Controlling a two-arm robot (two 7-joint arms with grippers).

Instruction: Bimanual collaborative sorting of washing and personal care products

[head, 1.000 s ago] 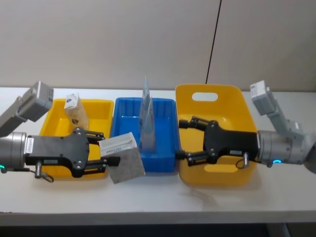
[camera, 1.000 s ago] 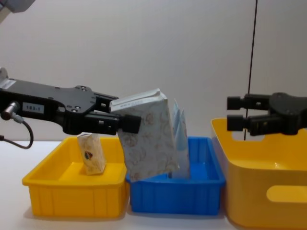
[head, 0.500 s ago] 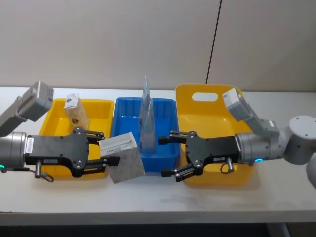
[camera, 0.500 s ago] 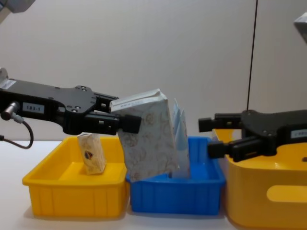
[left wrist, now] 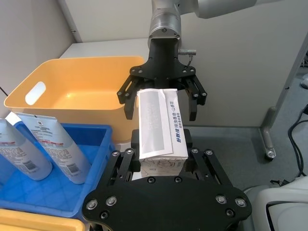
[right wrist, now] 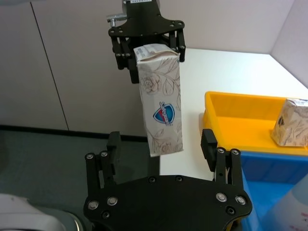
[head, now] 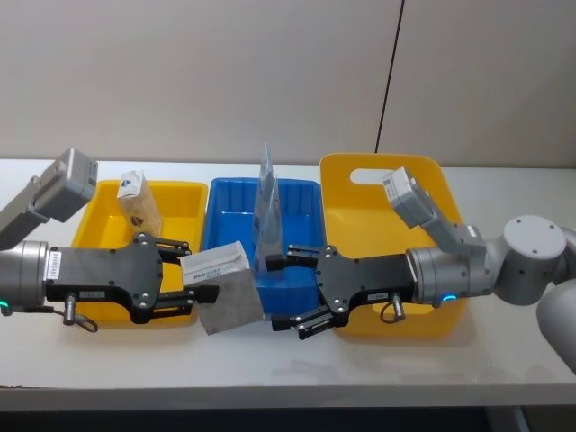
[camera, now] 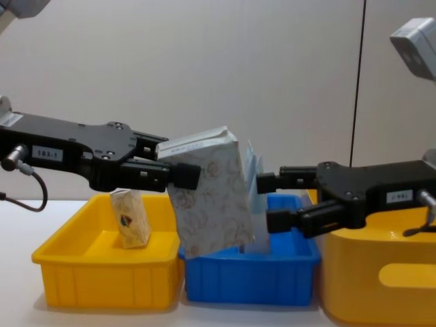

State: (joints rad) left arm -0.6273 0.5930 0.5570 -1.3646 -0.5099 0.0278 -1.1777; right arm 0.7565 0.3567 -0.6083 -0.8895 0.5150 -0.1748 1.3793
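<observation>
My left gripper [head: 193, 275] is shut on the top of the large cream patterned block pack [head: 225, 290], which hangs tilted over the front left corner of the blue bin [head: 229, 205]. From the right, my open right gripper [head: 277, 293] reaches level with the pack, its fingertips just short of the pack's right side. In the chest view the pack [camera: 212, 204] hangs between the left gripper [camera: 185, 174] and the right gripper [camera: 266, 201]. Two tall pale blue-white pouches [head: 268, 216] stand in the blue bin. A small beige pack [head: 139, 202] stands in the low yellow bin [head: 94, 216].
A tall yellow bin [head: 396, 184] with a handle slot stands on the right, under my right arm. The three bins sit side by side on a white table [head: 360, 369], with bare table in front of them. A wall is close behind.
My right gripper has moved left from over the tall yellow bin across to the held pack, staying open. The left gripper and pack have not moved.
</observation>
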